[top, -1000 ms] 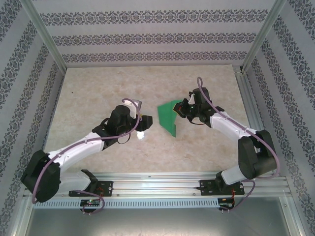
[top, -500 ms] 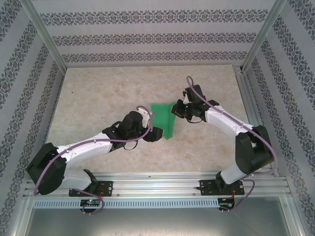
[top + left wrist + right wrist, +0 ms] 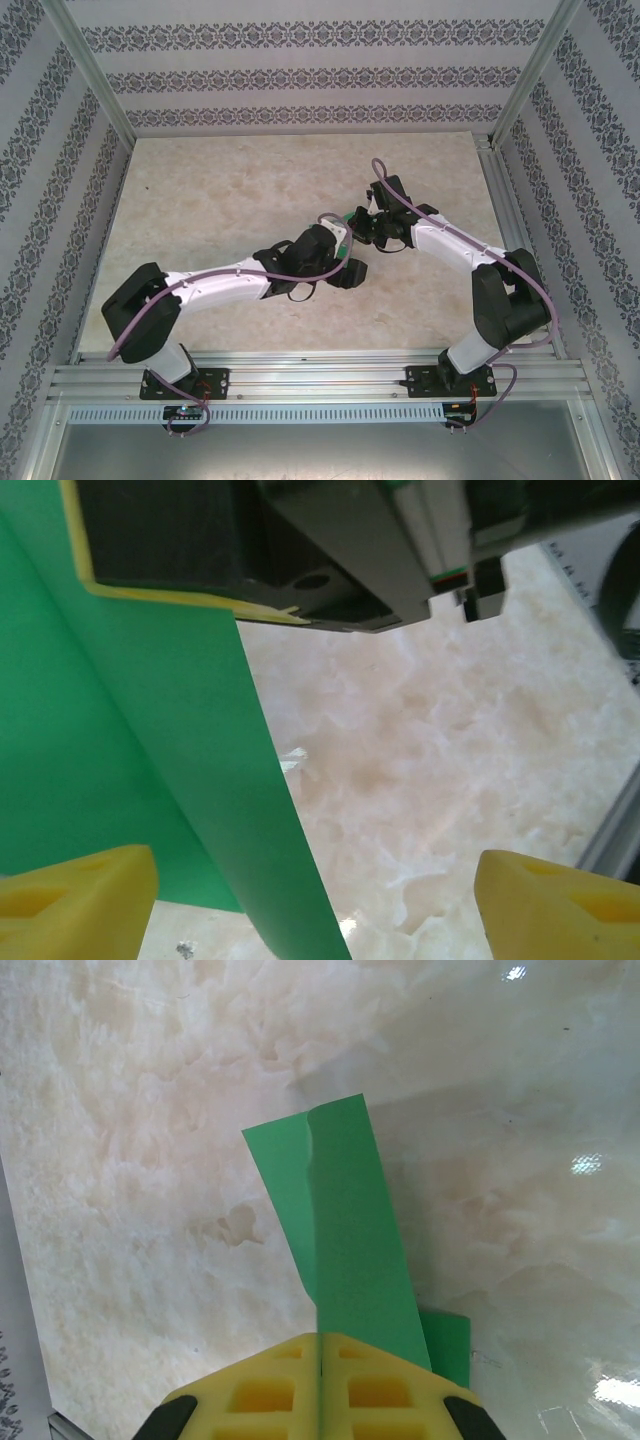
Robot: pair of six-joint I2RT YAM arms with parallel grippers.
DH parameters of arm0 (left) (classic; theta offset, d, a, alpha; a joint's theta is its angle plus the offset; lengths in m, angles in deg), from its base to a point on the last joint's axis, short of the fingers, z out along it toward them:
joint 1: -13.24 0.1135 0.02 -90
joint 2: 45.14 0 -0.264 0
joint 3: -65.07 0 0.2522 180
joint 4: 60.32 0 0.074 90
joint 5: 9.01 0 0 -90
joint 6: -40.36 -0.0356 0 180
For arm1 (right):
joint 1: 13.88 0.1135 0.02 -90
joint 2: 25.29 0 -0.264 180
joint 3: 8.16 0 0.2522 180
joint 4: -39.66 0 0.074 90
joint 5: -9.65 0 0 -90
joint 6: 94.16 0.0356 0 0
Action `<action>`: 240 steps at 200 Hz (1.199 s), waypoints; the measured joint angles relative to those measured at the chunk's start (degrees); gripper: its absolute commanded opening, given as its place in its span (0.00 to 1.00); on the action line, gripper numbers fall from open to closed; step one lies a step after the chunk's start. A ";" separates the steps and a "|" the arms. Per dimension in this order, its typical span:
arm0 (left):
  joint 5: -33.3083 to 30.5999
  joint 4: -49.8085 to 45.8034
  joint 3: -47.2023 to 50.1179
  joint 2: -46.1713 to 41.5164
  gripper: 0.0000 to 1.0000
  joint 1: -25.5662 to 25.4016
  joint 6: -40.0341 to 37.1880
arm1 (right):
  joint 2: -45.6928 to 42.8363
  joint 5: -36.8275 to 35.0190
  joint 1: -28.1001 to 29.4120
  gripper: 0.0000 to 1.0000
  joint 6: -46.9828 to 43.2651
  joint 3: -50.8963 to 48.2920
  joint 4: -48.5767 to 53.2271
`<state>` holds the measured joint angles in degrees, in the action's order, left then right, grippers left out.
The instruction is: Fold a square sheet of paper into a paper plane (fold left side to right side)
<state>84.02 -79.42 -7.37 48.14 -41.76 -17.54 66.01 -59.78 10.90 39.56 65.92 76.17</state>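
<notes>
In the right wrist view, the right gripper is seen clamped on the paper over the table. In the left wrist view, the left gripper is spread wide, with the paper beside one pad. From above, the paper is mostly hidden by the left arm.

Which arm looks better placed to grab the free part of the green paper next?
Probably the left. The left gripper is open, with the edge of the green paper between its pads, so it could close on it. The right gripper is shut on the paper, so it is busy holding it.
</notes>
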 measured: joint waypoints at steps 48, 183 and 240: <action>-7.56 -7.13 -7.06 5.60 0.49 -1.84 2.29 | 0.79 -0.63 0.63 0.05 -0.63 0.20 0.31; -14.78 -14.86 -9.86 8.37 0.39 -0.90 6.80 | 0.79 -1.38 -1.88 0.38 -5.44 3.39 4.74; -9.55 -15.61 -11.17 11.78 0.44 4.35 5.90 | -8.41 -1.18 -8.28 0.43 -8.48 0.07 4.72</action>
<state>74.47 -95.03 -18.54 59.92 -37.41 -11.64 57.60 -60.96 2.61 31.08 65.98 80.89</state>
